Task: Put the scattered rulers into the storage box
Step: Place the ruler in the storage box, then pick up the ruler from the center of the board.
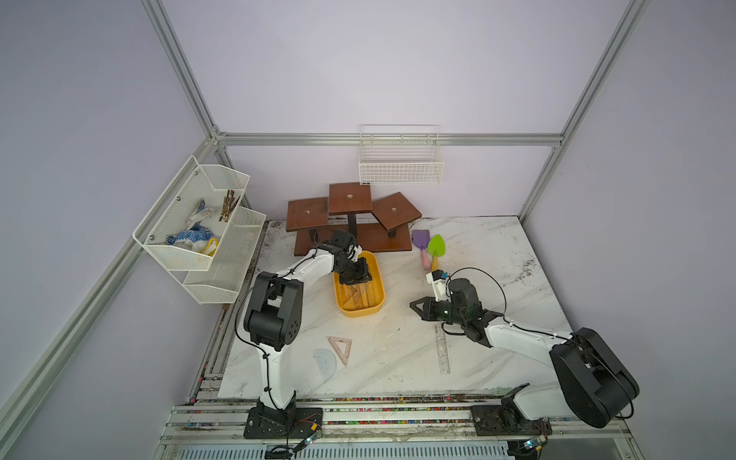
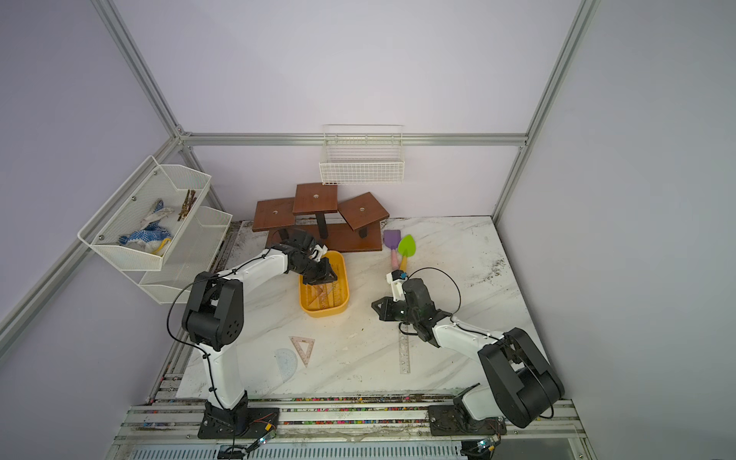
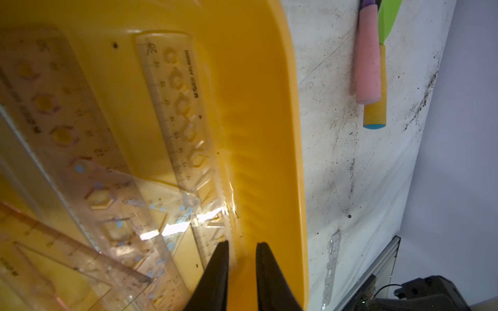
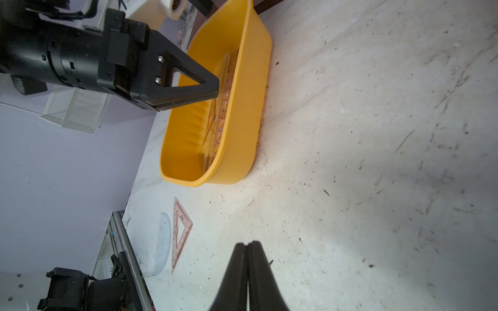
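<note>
L claw (image 3: 241, 243): hanging over storage box (image 1: 358, 312), jaws parted, holding nothing.
R claw (image 4: 248, 243): hovering mid-right of frame, jaws pressed together, empty.
Done: several rulers (image 3: 175, 107) lying in box, frame centre.
To do: set square (image 1: 341, 347), protractor (image 1: 324, 363), straightedge (image 1: 443, 354) waiting on counter (image 1: 498, 259), lower frame.
Obstacles: toy shovels (image 1: 432, 247) lying side by side; prob. nothing blocking.

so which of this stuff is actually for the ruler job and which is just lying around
For the job: yellow tub, rulers in it, set square, protractor, long ruler on the table.
Lying about: toy shovels, wire basket, mesh shelves, wooden stand.
</note>
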`<state>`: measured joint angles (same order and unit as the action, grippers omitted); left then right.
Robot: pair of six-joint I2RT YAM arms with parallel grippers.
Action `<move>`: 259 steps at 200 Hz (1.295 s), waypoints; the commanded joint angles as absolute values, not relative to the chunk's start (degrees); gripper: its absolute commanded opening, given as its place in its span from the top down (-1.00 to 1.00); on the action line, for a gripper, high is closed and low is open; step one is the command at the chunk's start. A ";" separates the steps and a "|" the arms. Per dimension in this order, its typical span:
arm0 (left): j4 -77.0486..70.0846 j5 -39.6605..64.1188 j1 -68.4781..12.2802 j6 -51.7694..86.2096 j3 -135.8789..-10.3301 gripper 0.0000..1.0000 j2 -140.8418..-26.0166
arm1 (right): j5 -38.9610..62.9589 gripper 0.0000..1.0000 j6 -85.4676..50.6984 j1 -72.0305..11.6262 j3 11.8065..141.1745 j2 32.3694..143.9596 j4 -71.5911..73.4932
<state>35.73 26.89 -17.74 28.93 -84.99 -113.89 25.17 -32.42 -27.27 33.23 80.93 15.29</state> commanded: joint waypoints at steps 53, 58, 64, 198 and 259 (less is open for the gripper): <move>38.12 27.81 -22.62 27.82 -85.61 -0.22 -100.69 | 15.99 0.24 -30.58 -26.79 32.29 73.81 -7.91; 38.63 27.34 -24.23 27.57 -85.15 -0.26 -99.55 | 14.37 0.18 -31.18 -27.01 31.67 72.87 -9.84; 38.76 27.13 -26.06 27.44 -84.42 -0.30 -98.35 | 12.42 0.10 -31.95 -27.35 31.04 71.65 -11.82; 28.61 31.65 -39.40 27.31 -62.06 -0.47 -93.08 | -6.08 -0.15 -46.23 -44.15 25.72 72.62 -19.67; 26.55 31.55 -38.96 28.21 -56.59 -0.47 -90.09 | -2.30 0.12 -49.47 -47.06 32.30 82.82 -12.26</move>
